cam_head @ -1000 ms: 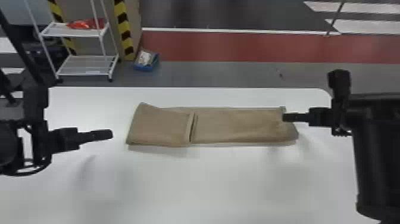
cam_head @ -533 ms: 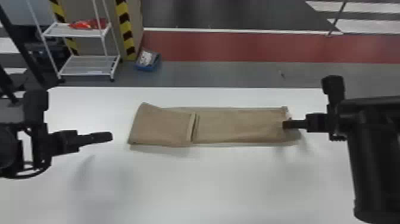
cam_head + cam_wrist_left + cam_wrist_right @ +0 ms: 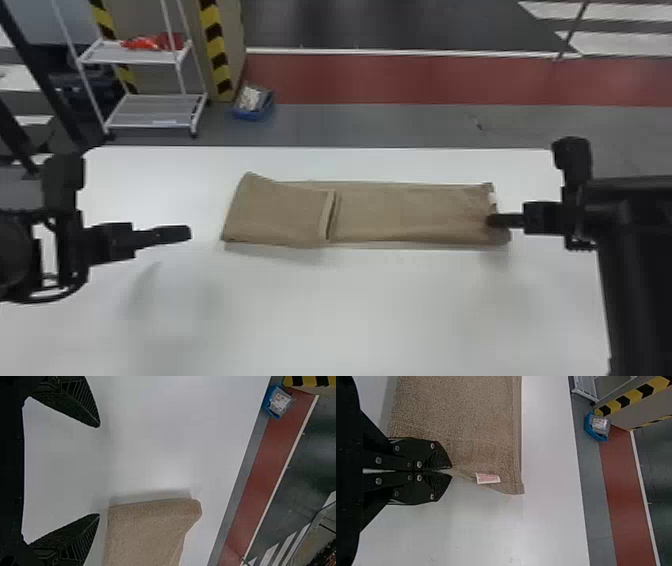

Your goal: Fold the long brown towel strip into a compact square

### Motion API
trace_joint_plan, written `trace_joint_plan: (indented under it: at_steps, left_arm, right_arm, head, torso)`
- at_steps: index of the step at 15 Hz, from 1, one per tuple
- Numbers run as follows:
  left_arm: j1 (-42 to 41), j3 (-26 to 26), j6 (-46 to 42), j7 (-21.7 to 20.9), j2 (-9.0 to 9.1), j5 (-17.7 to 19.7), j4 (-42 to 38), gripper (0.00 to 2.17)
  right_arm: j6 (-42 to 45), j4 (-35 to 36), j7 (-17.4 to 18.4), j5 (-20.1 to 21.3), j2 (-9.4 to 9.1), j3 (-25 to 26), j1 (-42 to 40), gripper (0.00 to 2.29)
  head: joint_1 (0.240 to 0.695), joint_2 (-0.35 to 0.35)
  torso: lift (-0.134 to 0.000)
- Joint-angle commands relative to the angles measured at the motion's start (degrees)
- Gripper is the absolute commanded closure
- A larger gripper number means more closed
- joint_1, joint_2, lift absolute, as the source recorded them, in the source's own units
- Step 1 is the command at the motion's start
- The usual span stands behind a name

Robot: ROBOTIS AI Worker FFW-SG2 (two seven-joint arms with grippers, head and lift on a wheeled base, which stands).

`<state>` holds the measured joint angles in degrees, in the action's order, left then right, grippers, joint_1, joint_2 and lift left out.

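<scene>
One red-printed label [image 3: 487,478] sits on the towel [image 3: 455,415].

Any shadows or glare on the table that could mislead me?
Head view: soft shadow along the towel strip's near edge, a fainter one on the table near the left gripper; left wrist view: pale sheen on the table, grey shadow band along the folded end; right wrist view: dim shadow beside the towel strip.
</scene>
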<state>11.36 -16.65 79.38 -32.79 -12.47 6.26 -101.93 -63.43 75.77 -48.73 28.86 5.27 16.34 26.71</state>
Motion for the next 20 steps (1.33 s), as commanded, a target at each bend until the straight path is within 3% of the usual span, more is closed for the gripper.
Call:
trace_joint_plan:
  at_steps: [1, 6, 10, 13, 15, 17, 20]
  left_arm:
    - [-0.1, 0.0, -0.1, -0.1, -0.45, 0.2, 0.0, 0.08]
    - [-0.3, -0.6, -0.1, -0.1, -1.33, 0.6, 0.2, 0.08]
    - [0.0, -0.5, -0.7, -0.1, -1.51, 0.8, 0.4, 0.08]
    - [0.2, -0.3, -0.7, 0.0, -1.51, 0.8, 0.3, 0.08]
    - [0.3, -0.1, -0.7, 0.0, -1.07, 0.7, 0.3, 0.08]
    - [0.2, 0.1, -0.7, 0.0, -0.80, 0.6, 0.2, 0.08]
    - [-0.1, -0.2, -0.7, 0.0, -0.80, 0.4, 0.1, 0.08]
  right_arm:
    - [-5.8, 7.9, -0.8, -3.5, 0.09, 0.0, -3.8, 1.39]
    - [-22.1, 31.1, -4.6, -12.8, 1.93, 0.5, -17.4, 1.39]
    - [-24.1, 40.8, -6.6, -15.2, 4.74, 5.2, -28.3, 1.39]
    - [-23.0, 39.6, -6.6, -16.8, 8.70, 12.0, -29.4, 1.39]
    - [-21.8, 34.4, -5.8, -16.7, 10.81, 13.5, -26.5, 1.39]
    - [-21.3, 29.1, -4.3, -15.9, 11.25, 13.2, -20.6, 1.39]
    - [-18.6, 20.5, -3.1, -11.3, 10.81, 9.6, -11.7, 1.39]
  head:
    - [0.695, -0.022]
    - [0.695, 0.009]
    - [0.695, 0.027]
    - [0.695, -0.014]
    - [0.695, -0.066]
    - [0.695, -0.128]
    - [0.695, -0.153]
  torso:
    - [-0.125]
    - [-0.125]
    - [-0.125]
    - [-0.125]
    - [-0.125]
    - [-0.125]
    - [-0.125]
